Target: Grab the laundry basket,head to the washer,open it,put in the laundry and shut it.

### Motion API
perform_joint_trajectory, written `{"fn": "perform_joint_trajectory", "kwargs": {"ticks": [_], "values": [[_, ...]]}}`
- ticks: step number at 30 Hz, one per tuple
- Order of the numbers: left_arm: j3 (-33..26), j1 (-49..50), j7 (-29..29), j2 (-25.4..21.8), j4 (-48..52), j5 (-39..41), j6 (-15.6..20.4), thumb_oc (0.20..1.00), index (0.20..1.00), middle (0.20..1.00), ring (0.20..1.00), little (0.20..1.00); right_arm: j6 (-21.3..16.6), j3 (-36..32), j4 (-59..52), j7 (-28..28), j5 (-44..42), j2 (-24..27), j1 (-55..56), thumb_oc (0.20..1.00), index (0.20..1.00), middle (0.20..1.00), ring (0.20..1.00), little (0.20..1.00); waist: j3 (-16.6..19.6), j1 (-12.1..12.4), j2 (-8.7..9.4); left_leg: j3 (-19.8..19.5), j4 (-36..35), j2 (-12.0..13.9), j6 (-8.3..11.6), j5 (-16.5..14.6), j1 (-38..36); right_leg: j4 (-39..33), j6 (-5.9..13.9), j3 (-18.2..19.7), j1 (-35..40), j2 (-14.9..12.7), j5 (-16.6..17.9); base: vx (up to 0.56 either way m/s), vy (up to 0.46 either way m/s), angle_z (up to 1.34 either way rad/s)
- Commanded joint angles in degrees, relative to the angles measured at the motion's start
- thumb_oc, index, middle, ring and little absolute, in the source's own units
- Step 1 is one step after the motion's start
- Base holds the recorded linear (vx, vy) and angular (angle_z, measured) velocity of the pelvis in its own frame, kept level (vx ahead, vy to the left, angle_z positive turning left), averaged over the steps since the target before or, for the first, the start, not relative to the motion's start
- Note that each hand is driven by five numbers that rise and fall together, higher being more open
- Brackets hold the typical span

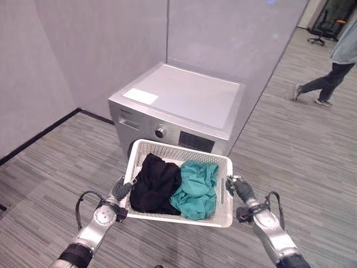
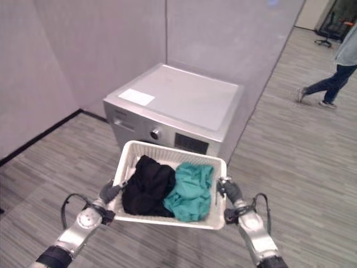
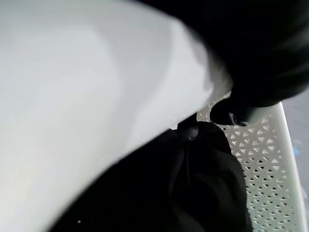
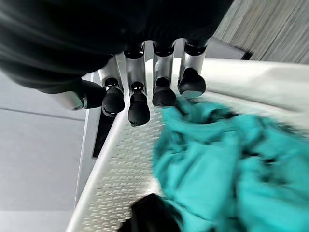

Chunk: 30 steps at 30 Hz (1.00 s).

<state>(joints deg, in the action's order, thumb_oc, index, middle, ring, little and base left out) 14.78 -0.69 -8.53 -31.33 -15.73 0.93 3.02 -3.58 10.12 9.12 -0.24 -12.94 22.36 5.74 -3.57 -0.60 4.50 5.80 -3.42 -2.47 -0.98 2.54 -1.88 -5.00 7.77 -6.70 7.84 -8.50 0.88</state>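
Observation:
I hold a white perforated laundry basket (image 1: 179, 149) off the floor, just in front of a silver front-loading washer (image 1: 184, 97). A black garment (image 1: 155, 181) lies in its left half and a teal garment (image 1: 195, 190) in its right half. My left hand (image 1: 120, 190) is curled on the basket's left rim (image 3: 72, 96), close to the black garment (image 3: 193, 193). My right hand (image 1: 239, 188) grips the right rim, its fingers (image 4: 137, 104) hooked over the edge above the teal garment (image 4: 222, 164). The basket hides most of the washer's front; its knob (image 1: 160, 132) shows above the far rim.
The washer stands in a corner of grey partition walls, with striped grey carpet all round. A person (image 1: 329, 70) walks at the far right. An office chair (image 1: 323, 28) stands further back. Open floor lies to the washer's right.

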Motion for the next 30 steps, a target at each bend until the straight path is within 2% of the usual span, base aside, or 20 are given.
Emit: {"fn": "perform_joint_trajectory", "kwargs": {"ticks": [1, 2, 5, 6, 7, 8, 9, 10, 11, 14, 15, 16, 17, 19, 20, 22, 24, 27, 30], "values": [[-9.2, -7.6, -0.3, 0.1, 11.9, -0.2, 8.8, 0.2, 0.2, 0.2, 0.2, 0.2, -3.2, -4.9, -6.2, 1.7, 1.6, 4.2, -0.9, 0.2, 0.2, 0.2, 0.2, 0.2, 2.0, 0.4, -0.71, -2.0, 4.9, 10.0, 5.25, -4.8, 1.4, 4.6, -0.32, 0.6, -2.0, -0.2, -4.9, -0.04, -0.012, -0.03], [-11.0, -5.9, 0.3, -0.9, 13.9, -0.7, 9.0, 0.2, 0.2, 0.2, 0.2, 0.2, -3.6, -6.4, -8.1, 2.4, 1.8, 4.9, 0.3, 0.2, 0.2, 0.2, 0.2, 0.2, 1.8, 0.4, -0.69, -1.8, 4.9, 10.2, 5.2, -4.2, 1.8, 4.7, -0.35, 0.9, -2.4, -0.1, -4.5, -0.12, -0.019, -0.06], [-22.8, 5.7, 6.1, -6.7, 24.1, -0.8, 6.2, 0.2, 0.2, 0.2, 0.2, 0.2, -2.5, -16.2, -17.4, 7.2, 2.4, 7.7, 9.1, 0.2, 0.2, 0.2, 0.2, 0.2, 1.4, 0.3, -1.0, -1.3, 5.0, 10.6, 5.22, -4.2, 2.1, 4.7, -0.36, 1.4, -3.0, 0.1, -4.3, -0.06, -0.017, -0.14], [-23.2, 6.3, 6.3, -6.6, 24.7, -0.7, 5.9, 0.2, 0.2, 0.2, 0.2, 0.2, -2.3, -16.1, -17.8, 7.3, 2.4, 7.7, 9.4, 0.2, 0.2, 0.2, 0.2, 0.2, 1.6, 0.3, -1.0, -1.2, 5.0, 10.6, 5.27, -4.5, 1.9, 4.6, -0.34, 1.4, -2.8, 0.1, -4.5, 0.05, -0.009, -0.22], [-27.6, 11.4, 7.6, -7.8, 27.0, -0.6, 5.5, 0.2, 0.2, 0.2, 0.2, 0.2, -1.7, -18.8, -19.7, 8.5, 2.1, 7.6, 12.2, 0.2, 0.2, 0.2, 0.2, 0.2, 1.7, 0.3, -1.13, -1.2, 5.0, 10.7, 5.37, -5.1, 1.5, 4.4, -0.27, 1.6, -2.5, 0.2, -5.0, 0.06, 0.007, -0.17], [-37.0, 21.6, 9.7, -7.5, 31.7, 1.2, 4.7, 0.2, 0.2, 0.2, 0.2, 0.2, -0.5, -23.7, -23.2, 10.7, 0.8, 7.0, 16.6, 0.2, 0.2, 0.2, 0.2, 0.2, 1.7, 0.4, -1.34, -1.0, 5.4, 10.9, 5.45, -5.5, 1.4, 4.4, -0.35, 2.0, -2.4, 0.2, -5.1, 0.04, 0.008, -0.13], [-37.1, 21.8, 9.7, -7.5, 31.9, 1.2, 4.7, 0.2, 0.2, 0.2, 0.2, 0.2, -0.4, -23.6, -23.3, 10.7, 0.8, 7.0, 16.7, 0.2, 0.2, 0.2, 0.2, 0.2, 1.7, 0.4, -1.33, -1.0, 5.5, 10.9, 5.46, -5.7, 1.3, 4.4, -0.33, 2.0, -2.2, 0.2, -5.2, -0.02, 0.017, -0.05], [-41.7, 25.9, 9.8, -7.1, 34.6, 5.2, 4.9, 0.2, 0.2, 0.2, 0.2, 0.2, 0.0, -25.7, -25.5, 10.9, -1.2, 7.0, 17.1, 0.2, 0.2, 0.2, 0.2, 0.2, 1.5, 0.5, -1.56, -0.8, 6.1, 11.0, 5.44, -5.9, 1.4, 4.4, -0.4, 2.3, -2.2, 0.1, -5.1, -0.07, 0.008, 0.01], [-43.1, 25.6, 9.1, -7.6, 35.5, 7.4, 5.2, 0.2, 0.2, 0.2, 0.2, 0.2, -0.4, -26.6, -27.3, 11.1, -2.4, 7.4, 17.2, 0.2, 0.2, 0.2, 0.2, 0.2, 1.4, 0.5, -1.56, -0.7, 6.5, 11.1, 5.41, -5.3, 1.7, 4.5, -0.51, 2.5, -2.4, 0.1, -4.7, -0.04, 0.009, 0.02], [-43.9, 24.7, 8.8, -9.2, 37.5, 11.1, 5.8, 0.2, 0.2, 0.2, 0.2, 0.2, -0.8, -28.0, -29.8, 11.5, -4.0, 8.6, 17.3, 0.2, 0.2, 0.2, 0.2, 0.2, 1.6, 0.4, -1.64, -0.8, 6.7, 11.3, 5.57, -6.0, 1.4, 4.6, -0.44, 2.8, -2.0, 0.2, -5.2, -0.03, -0.003, 0.03], [-42.7, 21.6, 8.5, -12.4, 39.4, 16.2, 7.0, 0.2, 0.2, 0.2, 0.2, 0.2, -1.6, -28.9, -30.6, 11.1, -5.3, 10.9, 15.5, 0.2, 0.2, 0.2, 0.2, 0.2, 2.0, 0.3, -1.77, -0.8, 6.4, 11.3, 5.73, -5.7, 1.3, 4.7, -0.38, 2.7, -1.9, 0.3, -5.2, -0.02, -0.004, 0.06], [-42.1, 20.4, 8.3, -13.8, 39.8, 17.8, 7.4, 0.2, 0.2, 0.2, 0.2, 0.2, -1.7, -29.1, -30.7, 10.8, -5.8, 11.8, 15.0, 0.2, 0.2, 0.2, 0.2, 0.2, 2.3, 0.1, -1.85, -0.8, 6.2, 11.3, 5.77, -5.6, 1.2, 4.7, -0.32, 2.7, -1.8, 0.3, -5.2, -0.03, -0.01, 0.1], [-38.1, 13.5, 7.5, -19.9, 39.4, 24.9, 8.3, 0.2, 0.2, 0.2, 0.2, 0.2, -2.2, -28.3, -30.5, 9.8, -7.6, 15.6, 11.0, 0.2, 0.2, 0.2, 0.2, 0.2, 3.0, 0.0, -2.08, -1.1, 5.4, 11.2, 6.11, -4.9, 1.0, 4.9, -0.01, 2.3, -1.6, 0.3, -5.3, -0.01, -0.006, 0.1], [-35.3, 9.5, 7.0, -22.0, 38.2, 27.4, 8.9, 0.2, 0.2, 0.2, 0.2, 0.2, -2.2, -27.4, -29.4, 9.0, -7.7, 17.0, 8.8, 0.2, 0.2, 0.2, 0.2, 0.2, 3.2, 0.0, -2.17, -1.3, 5.1, 11.2, 6.24, -4.6, 1.1, 4.9, 0.08, 2.0, -1.6, 0.3, -5.2, -0.01, -0.006, 0.1], [-29.8, 2.1, 5.9, -24.6, 36.0, 31.3, 9.5, 0.2, 0.2, 0.2, 0.2, 0.2, -2.0, -24.7, -27.5, 7.3, -7.0, 19.0, 4.5, 0.2, 0.2, 0.2, 0.2, 0.2, 3.4, 0.0, -2.39, -1.4, 4.8, 11.2, 6.37, -4.3, 1.0, 5.0, 0.19, 1.6, -1.5, 0.3, -5.2, -0.02, -0.01, 0.11], [-25.1, -4.4, 4.1, -26.2, 33.0, 34.2, 9.9, 0.2, 0.2, 0.2, 0.2, 0.2, -1.7, -22.2, -26.2, 5.6, -6.8, 20.0, 1.3, 0.2, 0.2, 0.2, 0.2, 0.2, 3.7, 0.0, -2.55, -1.5, 4.5, 11.2, 6.53, -3.9, 0.9, 5.0, 0.28, 1.4, -1.4, 0.3, -5.2, -0.01, -0.018, 0.06], [-16.2, -16.1, 1.9, -27.3, 25.9, 39.9, 10.6, 0.2, 0.2, 0.2, 0.2, 0.2, -0.8, -19.0, -23.0, 2.9, -7.7, 21.7, -4.0, 0.2, 0.2, 0.2, 0.2, 0.2, 3.8, 0.1, -2.92, -1.8, 4.2, 11.3, 6.77, -3.4, 0.8, 5.2, 0.42, 0.8, -1.3, 0.2, -5.3, -0.02, -0.023, 0.06], [-9.0, -26.8, -0.1, -28.7, 17.9, 44.4, 11.3, 0.2, 0.2, 0.2, 0.2, 0.2, 0.0, -15.3, -19.2, 0.7, -8.8, 23.7, -9.6, 0.2, 0.2, 0.2, 0.2, 0.2, 3.8, 0.3, -3.4, -2.0, 3.8, 11.3, 6.92, -3.0, 0.6, 5.4, 0.51, 0.4, -1.2, 0.1, -5.4, -0.02, -0.011, 0.15], [-1.2, -36.6, -0.3, -29.4, 9.6, 47.8, 10.5, 0.2, 0.2, 0.2, 0.2, 0.2, 1.1, -9.9, -14.8, -0.9, -9.5, 26.0, -16.6, 0.2, 0.2, 0.2, 0.2, 0.2, 4.0, 0.5, -4.07, -2.0, 3.6, 11.1, 7.0, -2.8, 0.3, 5.6, 0.55, 0.0, -0.9, 0.0, -5.5, -0.02, 0.001, 0.11]]}}
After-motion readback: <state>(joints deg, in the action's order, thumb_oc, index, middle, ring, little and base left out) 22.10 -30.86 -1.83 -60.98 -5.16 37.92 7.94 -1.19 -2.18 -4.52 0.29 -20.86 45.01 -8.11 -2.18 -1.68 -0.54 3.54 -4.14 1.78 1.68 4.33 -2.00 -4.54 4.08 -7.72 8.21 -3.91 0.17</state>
